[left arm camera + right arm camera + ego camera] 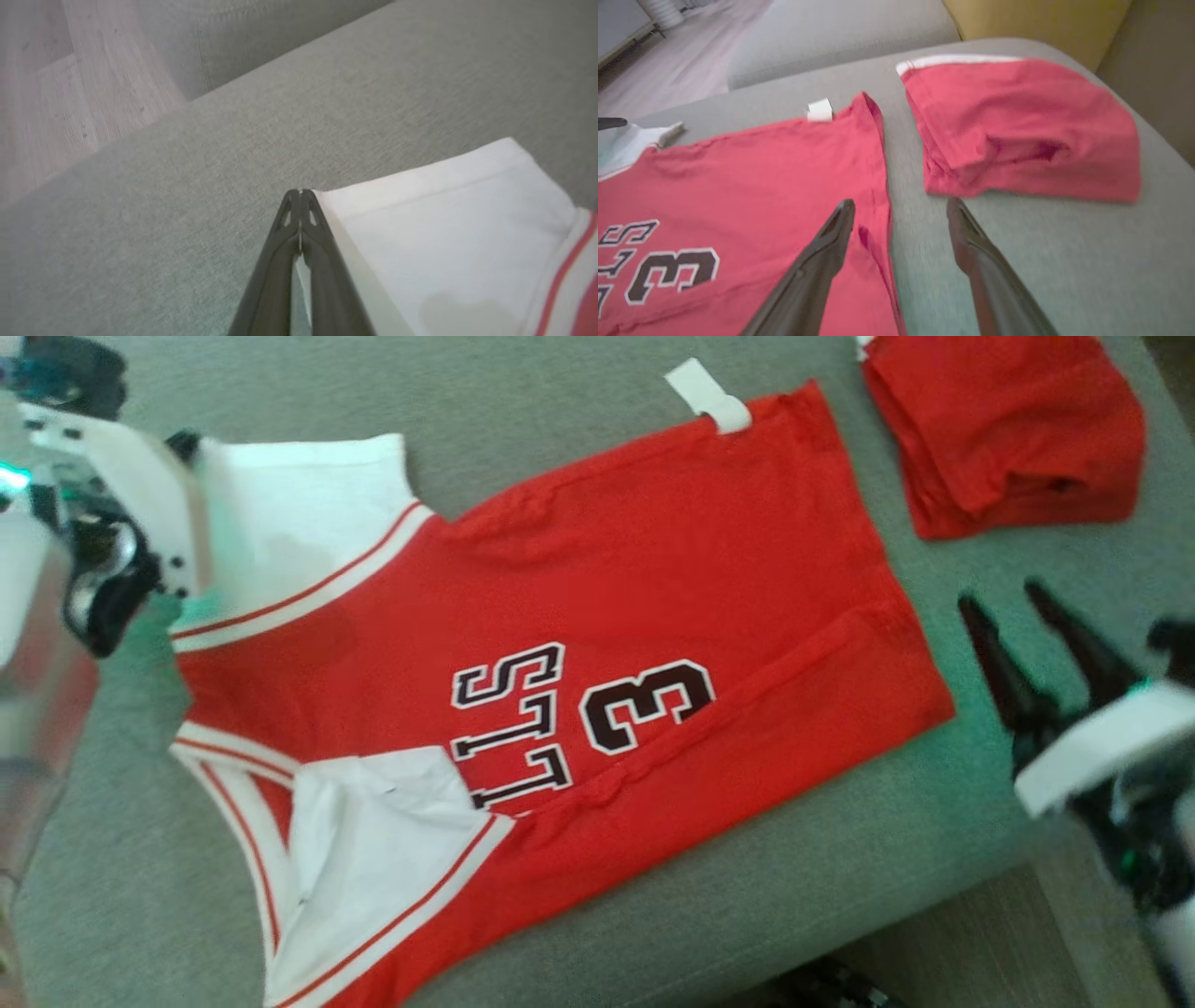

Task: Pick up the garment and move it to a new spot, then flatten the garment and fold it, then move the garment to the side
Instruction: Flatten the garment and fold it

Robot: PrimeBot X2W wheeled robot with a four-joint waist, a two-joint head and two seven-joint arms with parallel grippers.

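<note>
Clenched shut, the left gripper pinches the corner of the red jersey's white sleeve, and pale cloth shows between its fingers. The jersey lies spread out, number up, on the grey sofa cushion. Its hem side is at the right in the head view. Just past the hem, the right gripper hovers with its jaws spread and holds nothing. A folded red garment lies a little apart from the jersey's hem corner. Bare cushion stretches beyond the pinched sleeve to the drop onto the wooden floor.
</note>
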